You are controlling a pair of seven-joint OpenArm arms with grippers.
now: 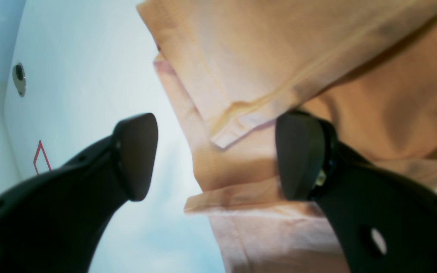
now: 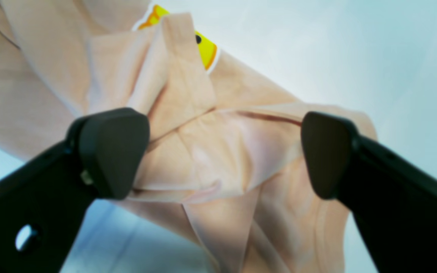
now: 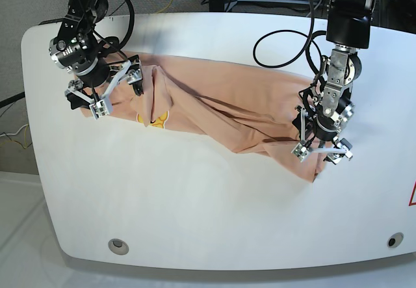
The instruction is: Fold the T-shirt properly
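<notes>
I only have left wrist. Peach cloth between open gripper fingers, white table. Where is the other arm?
Observer: The right gripper hangs over the opposite end of the T-shirt, in the base view's upper left.
Operator: Is it holding cloth?
Observer: No. Its fingers stand wide apart with bunched fabric between them, nothing pinched.
Operator: Any print showing?
Observer: Yes, a yellow print peeks out under a fold near that right gripper.
Operator: How does the shirt lie overall?
Observer: Crumpled in a long diagonal band across the table, the left gripper open at its lower end.
</notes>
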